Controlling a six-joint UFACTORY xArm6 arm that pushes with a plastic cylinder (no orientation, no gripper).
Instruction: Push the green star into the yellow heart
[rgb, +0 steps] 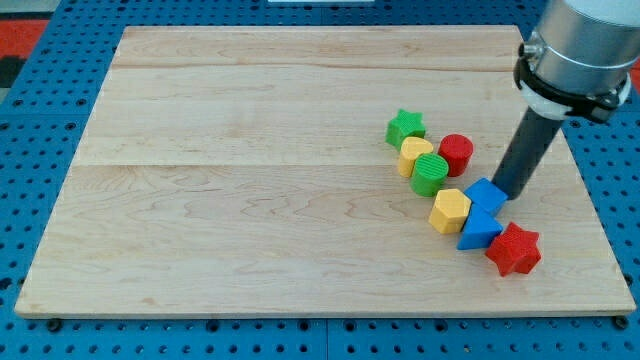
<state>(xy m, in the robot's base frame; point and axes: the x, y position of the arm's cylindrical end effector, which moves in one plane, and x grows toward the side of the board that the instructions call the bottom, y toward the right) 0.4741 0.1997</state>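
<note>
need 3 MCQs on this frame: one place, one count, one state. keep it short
1. Where is the green star relative to the yellow heart?
A. toward the view's top, touching
B. toward the view's bottom
C. far at the view's left

2. How many red blocks are there?
A. one
B. two
C. three

3. Where is my tip?
A. against the green star
B. by the blue blocks
C. not visible

Answers:
1 A: the star sits right above the heart.
2 B: red cylinder and red star.
3 B: the rod ends beside the upper blue block.
</note>
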